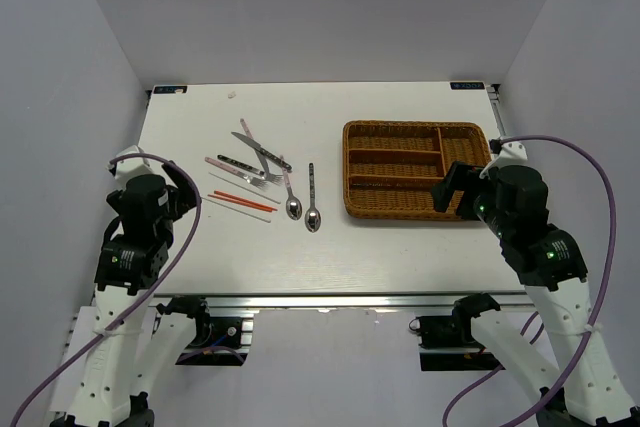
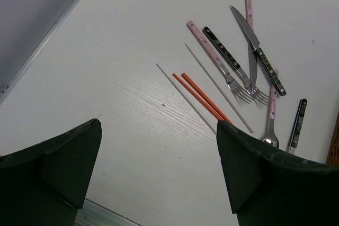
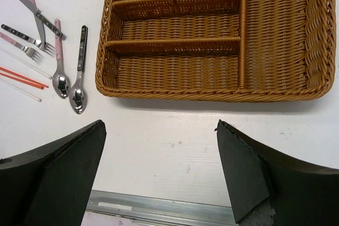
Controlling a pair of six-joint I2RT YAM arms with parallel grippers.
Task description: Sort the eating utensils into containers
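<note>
The utensils lie loose on the white table, left of centre. There are two orange chopsticks (image 1: 243, 200) (image 2: 204, 96), thin white chopsticks (image 2: 185, 95), a pink-handled fork (image 2: 212, 54), a dark-handled fork (image 2: 225, 54), a dark-handled knife (image 2: 259, 48), a pink-handled spoon (image 1: 291, 202) (image 3: 59, 67) and a dark-handled spoon (image 1: 313, 209) (image 3: 80, 72). The brown wicker tray (image 1: 347, 172) (image 3: 212, 95) stands at the right with all compartments empty. My left gripper (image 1: 188, 195) (image 2: 159, 130) is open and empty, near-left of the chopsticks. My right gripper (image 1: 452, 187) (image 3: 160, 125) is open and empty, above the tray's near right edge.
The table's metal front rail (image 3: 185, 207) runs just below both grippers. Grey walls close in the table on the left, back and right. Bare white table lies between the spoons and the tray.
</note>
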